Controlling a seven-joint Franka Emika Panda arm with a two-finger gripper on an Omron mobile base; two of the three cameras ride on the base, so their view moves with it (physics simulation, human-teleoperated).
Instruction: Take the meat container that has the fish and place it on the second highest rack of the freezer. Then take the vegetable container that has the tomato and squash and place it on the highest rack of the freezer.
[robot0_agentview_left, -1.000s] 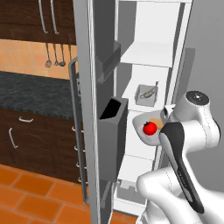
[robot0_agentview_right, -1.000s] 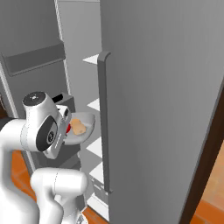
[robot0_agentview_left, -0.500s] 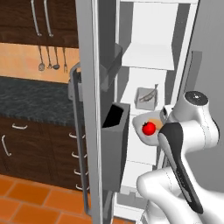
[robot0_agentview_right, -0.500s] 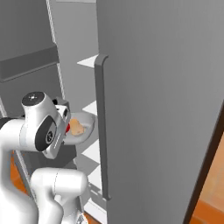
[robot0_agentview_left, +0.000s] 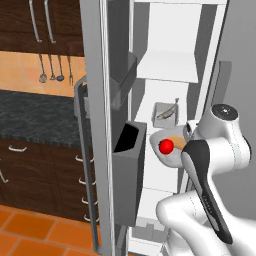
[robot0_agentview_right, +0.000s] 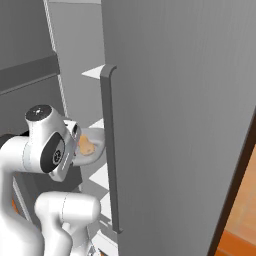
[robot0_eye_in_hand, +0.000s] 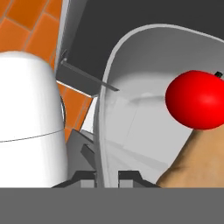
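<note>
Tomato (robot0_eye_in_hand: 197, 100) and squash (robot0_eye_in_hand: 199, 164) rode in the vegetable container (robot0_eye_in_hand: 131, 127), which we held by its near rim — the pincer (robot0_eye_in_hand: 107, 176) was clamped shut on that thin wall, one fingertip either side. In the left base view the container (robot0_agentview_left: 172, 155) hung in front of the open freezer (robot0_agentview_left: 170, 65), close to the arm and below the shelf it was meant for. Beyond it, the fish (robot0_agentview_left: 167, 112) lay in its tray on the second highest rack (robot0_agentview_left: 162, 122), so we judged the first half done. Farther up stood the highest rack (robot0_agentview_left: 167, 70), bare. To do this step well we thought the container should be lifted level — the round tomato would roll if tipped — raised clear above the shelf's front edge, pushed in past the door bins (robot0_agentview_left: 127, 175), and lowered flat before the grip was eased.
</note>
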